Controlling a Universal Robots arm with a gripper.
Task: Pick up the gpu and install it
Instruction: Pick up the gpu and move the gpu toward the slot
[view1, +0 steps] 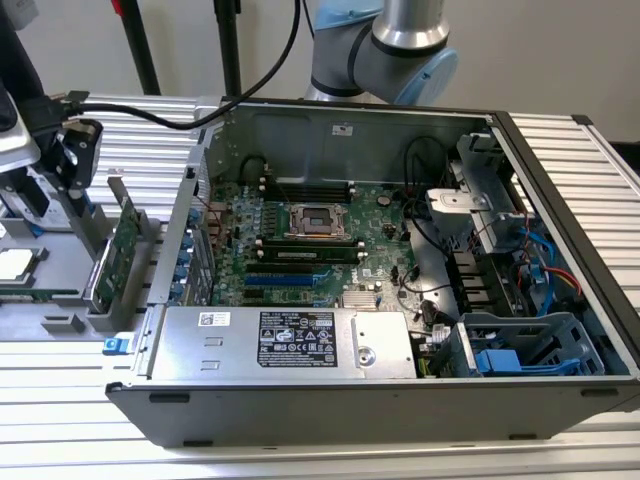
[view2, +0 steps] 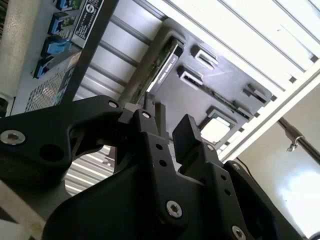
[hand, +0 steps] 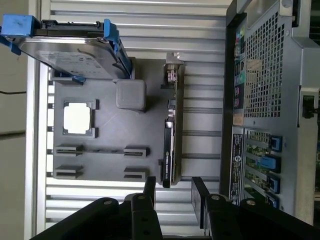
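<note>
The gpu (view1: 115, 255) is a thin green card standing on edge in a slot of a grey holder tray (view1: 60, 322), at the exterior view's left beside the open computer case. In the first wrist view I see the gpu (hand: 170, 137) edge-on, with its metal bracket at one end. The second wrist view shows the gpu (view2: 162, 70) past the fingertips. My gripper (view1: 72, 150) hangs above the tray, apart from the card. In both wrist views the gripper (hand: 174, 192) (view2: 172, 127) is open with nothing between its fingers, roughly in line with the card's edge.
The open computer case (view1: 560, 170) lies on the slatted metal table with its green motherboard (view1: 300, 250) and silver power supply (view1: 290, 340) exposed. On the tray a silver hard drive (hand: 70, 47) with blue rails and a square CPU (hand: 77, 118) sit near the card.
</note>
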